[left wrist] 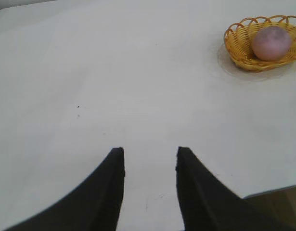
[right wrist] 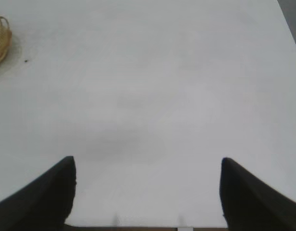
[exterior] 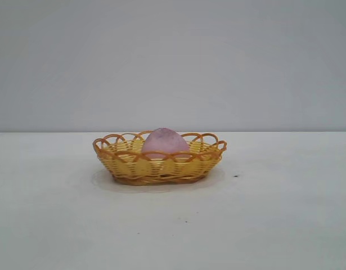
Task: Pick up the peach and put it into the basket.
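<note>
Peach (exterior: 165, 142) already sat inside the basket (exterior: 123, 166) mid-table (exterior: 285, 225). Left claw (left wrist: 150, 166) was partly shut and right claw (right wrist: 148, 180) open, both empty, well clear. Best move, I'd guess: just stay back, don't bump it.

The counter (exterior: 285, 225) lies bare on all sides of the basket (exterior: 159, 160), so a claw could pass to either side or in front of it. The basket, with the peach (exterior: 165, 141) rising above its rim, is the only obstacle. Both claws stand well apart from it, over bare counter.
</note>
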### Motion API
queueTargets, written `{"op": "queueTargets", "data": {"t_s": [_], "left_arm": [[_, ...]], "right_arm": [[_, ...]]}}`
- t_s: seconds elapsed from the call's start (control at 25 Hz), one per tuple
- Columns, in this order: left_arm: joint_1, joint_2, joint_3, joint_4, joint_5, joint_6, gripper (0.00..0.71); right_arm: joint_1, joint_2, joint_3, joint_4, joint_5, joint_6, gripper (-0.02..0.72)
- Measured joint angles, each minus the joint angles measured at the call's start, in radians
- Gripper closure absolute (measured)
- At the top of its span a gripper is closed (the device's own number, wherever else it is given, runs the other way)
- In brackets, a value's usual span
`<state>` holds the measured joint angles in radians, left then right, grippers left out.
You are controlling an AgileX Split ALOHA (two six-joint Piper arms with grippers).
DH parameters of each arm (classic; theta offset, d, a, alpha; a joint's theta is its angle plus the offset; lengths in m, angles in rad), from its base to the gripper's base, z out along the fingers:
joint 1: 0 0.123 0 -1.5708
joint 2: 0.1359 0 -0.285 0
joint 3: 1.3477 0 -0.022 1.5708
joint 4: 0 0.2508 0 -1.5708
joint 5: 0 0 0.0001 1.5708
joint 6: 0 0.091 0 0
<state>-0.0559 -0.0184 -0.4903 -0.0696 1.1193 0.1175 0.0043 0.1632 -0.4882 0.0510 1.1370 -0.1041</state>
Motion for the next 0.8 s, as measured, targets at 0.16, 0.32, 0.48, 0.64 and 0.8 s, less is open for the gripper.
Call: {"op": "queueTargets", "data": {"t_s": [0.16,0.32,0.48,0.64,0.8], "left_arm": [[0.0,0.0,0.0,0.0,0.0,0.0,0.438],[0.0,0.0,0.0,0.0,0.0,0.0,0.438],[0.0,0.0,0.0,0.0,0.0,0.0,0.438],[0.0,0.0,0.0,0.0,0.0,0.0,0.438],[0.0,0.0,0.0,0.0,0.0,0.0,0.438]], "right_arm": [[0.004,0.0,0.0,0.0,-0.001,0.0,0.174],[0.005,0.0,0.0,0.002,-0.001,0.002,0.174],[0.008,0.0,0.0,0.002,-0.001,0.003,0.174],[0.008,0.0,0.0,0.002,-0.001,0.003,0.174],[0.01,-0.014,0.0,0.002,-0.002,0.003,0.174]]}}
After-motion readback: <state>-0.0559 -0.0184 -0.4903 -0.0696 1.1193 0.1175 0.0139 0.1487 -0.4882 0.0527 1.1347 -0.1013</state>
